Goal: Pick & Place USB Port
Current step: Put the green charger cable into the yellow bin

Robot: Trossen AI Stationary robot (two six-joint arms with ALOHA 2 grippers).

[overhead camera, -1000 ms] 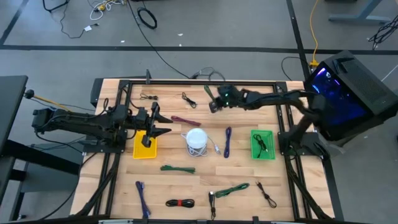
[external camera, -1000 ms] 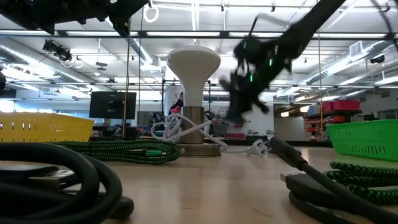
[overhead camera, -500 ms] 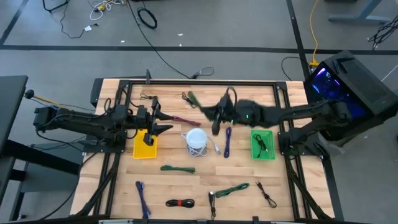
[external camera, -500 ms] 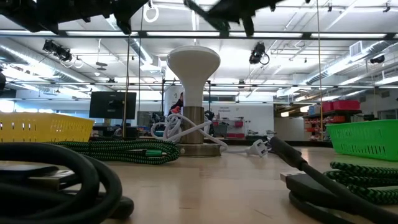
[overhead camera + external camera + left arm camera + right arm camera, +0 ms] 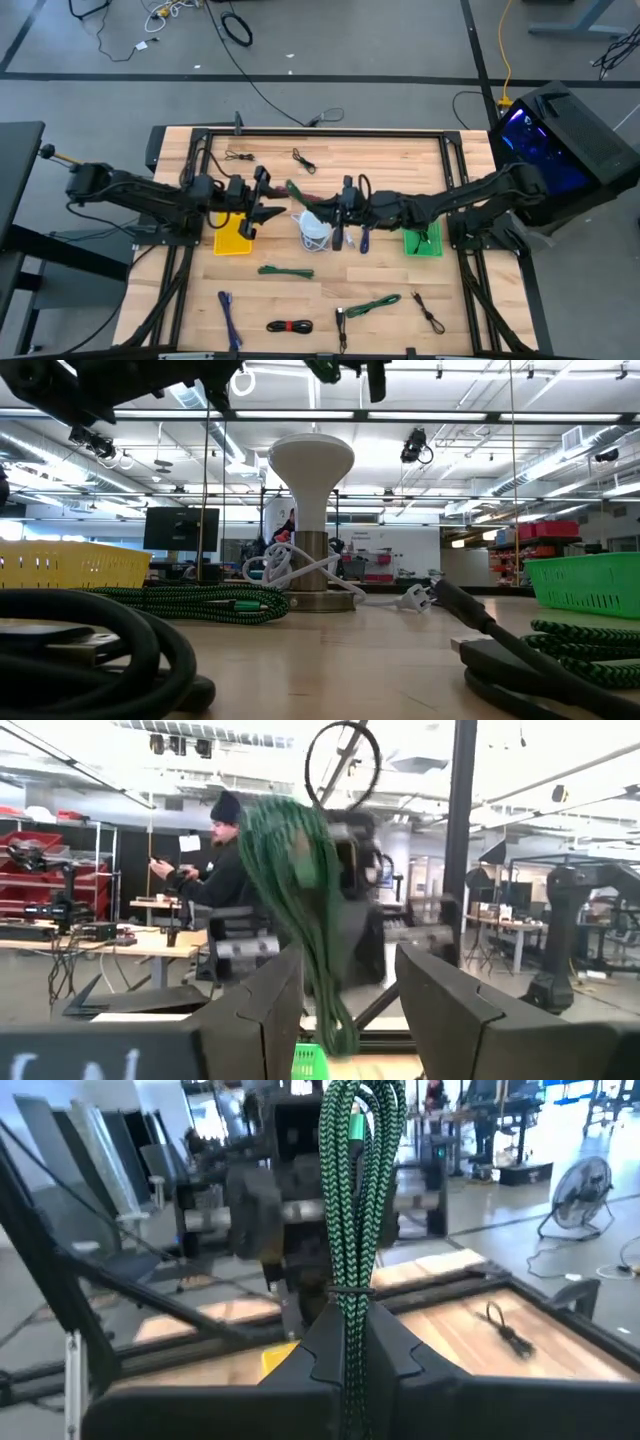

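A coiled green braided cable (image 5: 296, 190) hangs in the air over the middle of the table, with my right gripper (image 5: 314, 201) shut on it. The right arm reaches in level from the table's right. My left gripper (image 5: 270, 203) faces it from the left, open, above the yellow bin (image 5: 232, 242). In the left wrist view the cable (image 5: 300, 920) shows in front of the gap between the two open fingers (image 5: 270, 1010); whether it touches them I cannot tell. In the low view the cable (image 5: 330, 368) is at the very top. My right gripper pinches the green cable bundle at its tied waist (image 5: 348, 1298) between the two fingers. The fingers come level from the table's right. Several strands run together through the hold. The bundle sticks out past the fingertips toward my left gripper, clear of the table.
A white mushroom-shaped stand (image 5: 316, 226) wrapped with a white cable stands just under the two grippers. A green bin (image 5: 422, 240) holds a black cable at the right. Several coiled cables lie on the wood, among them a green one (image 5: 285, 270) and a purple one (image 5: 367, 228). A person (image 5: 215, 860) stands beyond the table.
My right gripper has swung from the far side of the table toward the near edge and the left, rising and rolling, and carried the green cable to my left gripper. My left gripper has shifted a little toward the right and tipped upward.
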